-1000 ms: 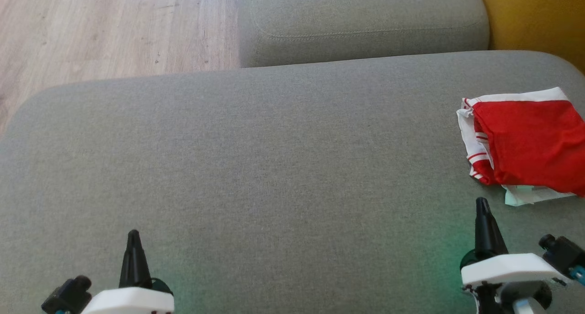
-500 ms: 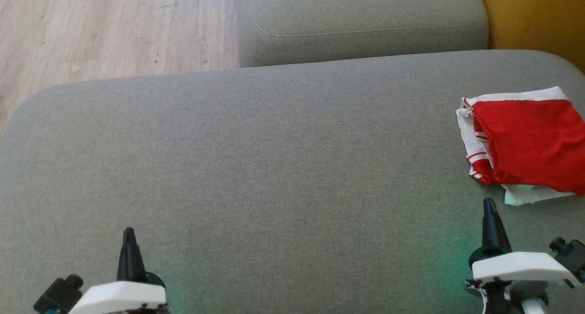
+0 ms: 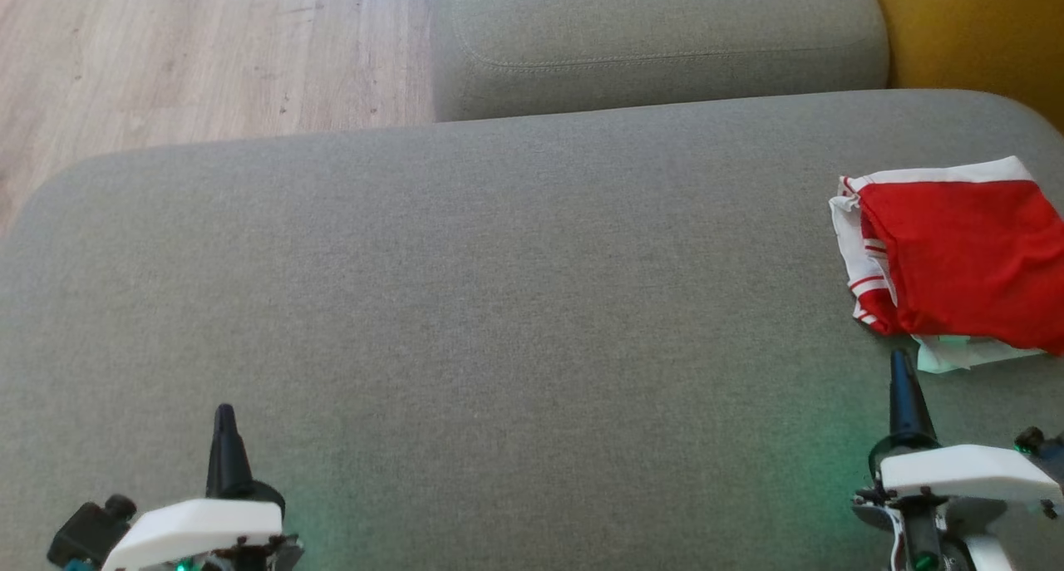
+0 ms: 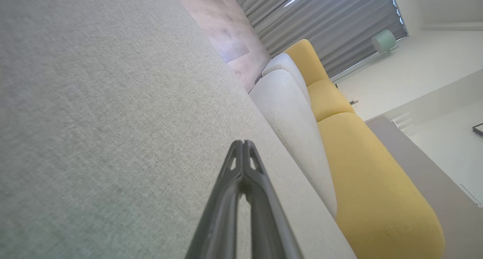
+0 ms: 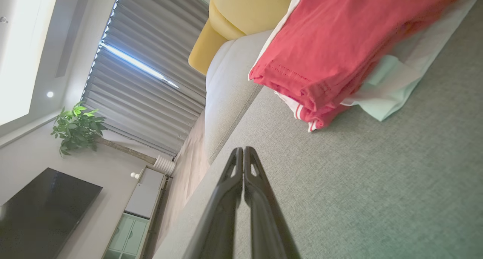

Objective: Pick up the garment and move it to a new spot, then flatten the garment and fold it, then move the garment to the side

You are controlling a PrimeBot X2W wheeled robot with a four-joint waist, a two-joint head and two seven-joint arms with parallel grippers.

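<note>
Both grippers, left gripper (image 3: pixel 223 421) and right gripper (image 3: pixel 900 367), are closed and empty; the folded red garment (image 3: pixel 964 259) lies just beside the right one.

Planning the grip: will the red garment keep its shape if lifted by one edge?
Probably not: the red garment looks thin and soft, its layers rumpled, so it would likely droop and unfold. Pushed, it may bunch on the coarse grey cushion rather than slide.

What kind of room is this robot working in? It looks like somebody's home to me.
Most likely a living room, in a home or a mock-up of one. There is a grey sofa with yellow cushions, a wooden floor, and a dark television near a potted plant.
</note>
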